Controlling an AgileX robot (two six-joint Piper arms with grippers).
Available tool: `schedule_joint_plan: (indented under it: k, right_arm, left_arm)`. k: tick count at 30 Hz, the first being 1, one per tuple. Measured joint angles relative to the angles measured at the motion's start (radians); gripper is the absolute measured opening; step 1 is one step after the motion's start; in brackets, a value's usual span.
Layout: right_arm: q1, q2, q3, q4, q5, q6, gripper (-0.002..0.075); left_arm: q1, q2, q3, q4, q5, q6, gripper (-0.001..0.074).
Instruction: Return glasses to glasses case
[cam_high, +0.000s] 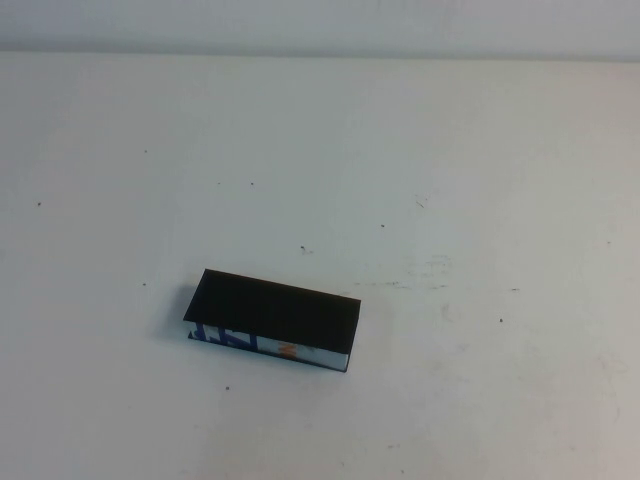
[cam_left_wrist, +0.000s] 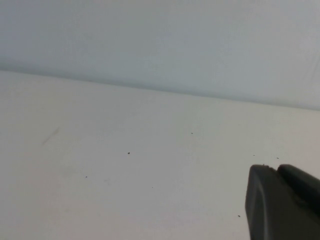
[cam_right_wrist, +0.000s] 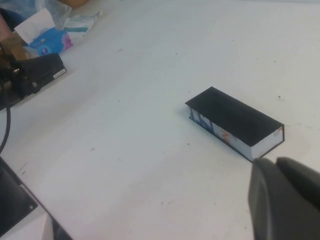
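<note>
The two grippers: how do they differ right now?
The right gripper tilts only slightly down toward the closed glasses case; the left gripper points away, at table only. The right gripper's view slants across the table; the left gripper's runs low toward the wall. Both are dark and outside the high view.

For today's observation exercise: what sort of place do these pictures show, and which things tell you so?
Probably a robotics lab bench. A bare white table holds only a closed glasses case; the right gripper, shut, hangs near it, the left gripper over bare tabletop; cables and black equipment sit at the edge.
</note>
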Motion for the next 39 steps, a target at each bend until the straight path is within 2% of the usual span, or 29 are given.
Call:
schedule_joint_plan:
  k: [9,19,23,30,32,35,39]
  right_arm:
    - [0.0,-0.045,0.07,-0.006,0.013,0.0,-0.0011]
    - [-0.012,-0.045,0.077,-0.2,-0.001,0.03,-0.0011]
    - [-0.179,-0.045,0.093,-0.253,-0.052,0.063,-0.0011]
    - [-0.636,-0.058,0.301,-0.292,-0.45,0.074,-0.0011]
    - [-0.728,-0.063,0.366,-0.291,-0.546,0.094,-0.0011]
    - [-0.8,-0.063,0.451,-0.288,-0.675,0.122,-0.0011]
    - [-0.81,-0.096,0.509,-0.288,-0.721,0.13,-0.0011]
  left_arm:
    - [0.0,0.0,0.0,-0.004,-0.002,0.0,-0.0004]
    - [0.0,0.0,0.0,-0.004,-0.002,0.0,-0.0004]
    - [0.0,0.0,0.0,-0.004,-0.002,0.0,-0.0004]
    - [0.0,0.0,0.0,-0.004,-0.002,0.0,-0.0004]
    - [0.0,0.0,0.0,-0.004,-0.002,0.0,-0.0004]
    - [0.0,0.0,0.0,-0.004,-0.002,0.0,-0.0004]
    - [0.0,0.0,0.0,-0.004,-0.002,0.0,-0.0004]
